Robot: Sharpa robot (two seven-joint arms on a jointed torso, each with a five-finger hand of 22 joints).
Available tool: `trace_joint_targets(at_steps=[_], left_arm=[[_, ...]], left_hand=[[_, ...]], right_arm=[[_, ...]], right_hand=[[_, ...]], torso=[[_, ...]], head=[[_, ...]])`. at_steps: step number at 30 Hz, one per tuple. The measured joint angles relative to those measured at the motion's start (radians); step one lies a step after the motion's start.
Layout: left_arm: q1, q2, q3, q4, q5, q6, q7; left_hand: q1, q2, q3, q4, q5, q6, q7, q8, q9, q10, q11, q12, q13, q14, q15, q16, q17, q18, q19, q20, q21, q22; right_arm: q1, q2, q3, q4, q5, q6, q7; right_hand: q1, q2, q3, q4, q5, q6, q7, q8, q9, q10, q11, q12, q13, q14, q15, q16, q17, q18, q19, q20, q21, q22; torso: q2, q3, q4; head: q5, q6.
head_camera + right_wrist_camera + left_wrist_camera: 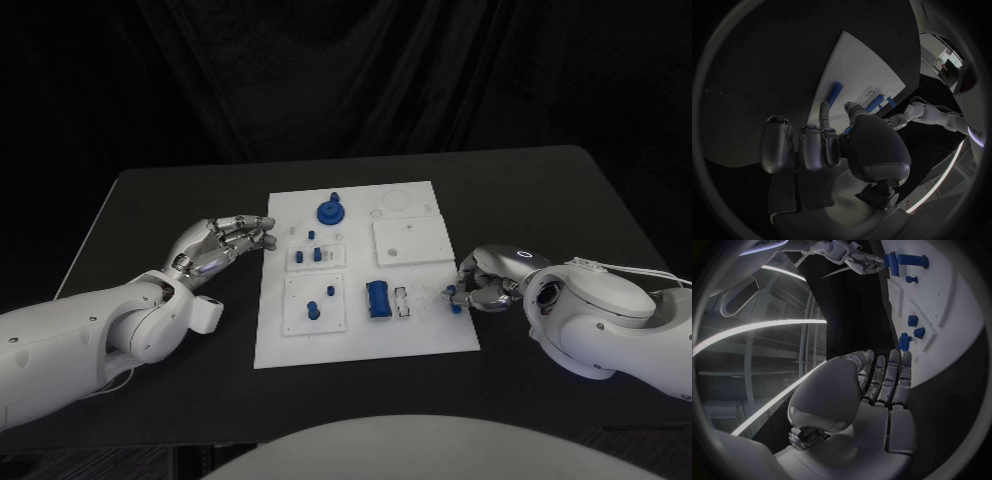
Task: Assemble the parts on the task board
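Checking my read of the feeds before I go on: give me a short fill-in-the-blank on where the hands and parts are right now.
1. The task board is the colour ____.
2. The right hand is at the board's ____ edge in the head view.
3. The left hand holds ____.
4. The round blue part stands near the board's ____ edge, away from the robot.

Missing words: white; right; nothing; far

The white left arm reaches in over the table, its silver many-fingered left hand (227,241) held with fingers (891,375) loosely extended side by side, gripping nothing. The white right arm bends inward, its silver many-fingered right hand (483,280) curled, fingertips apart near a small blue piece (453,295).
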Motion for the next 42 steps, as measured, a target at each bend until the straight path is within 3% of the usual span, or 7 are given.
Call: trace_joint_targets(at_steps=[6,18,21,27,30,34,42], left_arm=[[0.000,0.000,0.000,0.000,0.000,0.001,0.000],[-0.001,0.004,0.000,-0.003,0.000,0.003,0.000],[-0.002,0.004,0.000,-0.003,0.000,0.004,0.000],[-0.003,0.004,0.000,-0.003,0.000,0.006,0.000],[-0.003,0.005,0.000,-0.003,0.000,0.007,0.000],[-0.004,0.006,0.000,-0.003,0.000,0.008,0.000],[-0.004,0.006,0.000,-0.003,0.000,0.011,0.000]], left_hand=[[0.000,0.000,0.000,0.000,0.000,0.000,0.000,0.000,0.000,0.000,0.000,0.000,0.000,0.000,0.000,0.000,0.000,0.000,0.000,0.000,0.000,0.000],[0.000,0.000,0.000,0.000,0.000,0.000,0.000,0.000,-0.001,0.000,0.000,0.000,-0.001,0.000,0.000,0.000,-0.001,0.000,0.000,0.000,0.000,0.000],[0.000,0.000,0.000,0.000,0.000,0.000,0.000,0.000,-0.001,0.000,0.000,0.000,-0.001,0.000,0.000,0.000,-0.001,0.000,0.000,0.000,0.000,0.001],[0.000,0.000,0.000,0.000,0.000,0.000,0.000,0.000,-0.001,0.000,0.000,0.000,-0.001,0.000,0.000,0.000,-0.001,0.000,0.000,0.000,0.000,0.001],[0.000,0.000,0.000,0.000,0.000,0.000,0.000,0.000,-0.001,0.000,0.000,0.000,-0.001,0.000,0.000,0.000,-0.001,0.000,0.000,0.000,0.000,0.001],[0.000,0.000,0.000,0.000,0.000,0.000,0.000,0.000,-0.001,0.000,0.000,0.000,-0.001,0.000,0.000,0.000,-0.001,0.000,0.000,0.000,0.000,0.001],[0.000,0.000,0.003,0.003,0.000,0.000,0.000,0.000,-0.001,0.000,0.000,0.000,-0.002,0.000,0.000,0.000,-0.002,0.000,0.000,0.000,0.004,0.001]], right_arm=[[-0.012,0.012,0.000,-0.013,0.000,0.015,-0.006],[-0.018,0.036,0.008,-0.031,-0.008,0.025,-0.010],[-0.021,0.041,0.009,-0.036,-0.010,0.026,-0.011],[-0.022,0.057,0.010,-0.045,-0.014,0.033,-0.013],[-0.022,0.065,0.012,-0.047,-0.015,0.038,-0.013],[-0.022,0.073,0.014,-0.051,-0.024,0.044,-0.013],[-0.023,0.089,0.015,-0.057,-0.080,0.060,-0.015]], right_hand=[[0.020,0.001,0.000,0.000,0.023,0.012,0.005,-0.020,-0.026,0.001,0.001,0.000,0.000,0.000,0.000,0.000,0.000,0.000,0.002,0.005,0.000,0.000],[0.060,0.006,0.019,-0.019,0.051,0.025,0.007,-0.041,-0.017,-0.002,0.005,0.000,0.000,-0.004,0.004,-0.005,0.000,0.000,0.002,0.005,-0.010,0.000],[0.080,0.005,0.026,-0.033,0.063,0.025,0.007,-0.056,0.108,-0.002,0.005,0.000,0.000,-0.004,0.004,-0.005,0.000,0.000,0.002,0.005,-0.010,0.000],[0.145,0.003,0.057,-0.091,0.077,0.036,0.003,-0.056,0.177,-0.002,0.005,0.000,0.000,-0.004,0.004,-0.005,0.000,0.000,0.002,0.005,-0.010,0.000],[0.199,0.002,0.104,-0.131,-0.041,0.050,-0.003,-0.055,0.185,-0.003,0.005,0.000,0.000,-0.004,0.004,-0.009,0.000,0.000,0.002,0.005,-0.010,0.000],[0.216,-0.007,0.107,-0.128,-0.072,0.066,-0.003,-0.050,0.183,-0.003,0.005,0.000,0.000,-0.002,0.005,-0.009,0.000,0.000,0.002,0.005,-0.010,0.000],[0.207,-0.024,0.120,-0.115,-0.144,0.070,-0.006,-0.031,0.118,0.000,0.003,0.000,0.000,-0.002,0.005,-0.009,0.001,0.000,0.002,0.005,-0.010,0.000]], torso=[[0.000,0.0000,-0.0002],[0.000,0.0005,-0.0003],[0.000,0.0006,-0.0005],[0.000,0.0007,-0.0009],[0.000,0.0009,-0.0009],[0.000,0.0011,-0.0009],[0.000,0.0012,-0.0010]], head=[[0.001,0.000],[0.000,0.000],[0.001,0.000],[0.001,0.000],[0.001,0.000],[0.002,0.000],[0.006,0.000]])
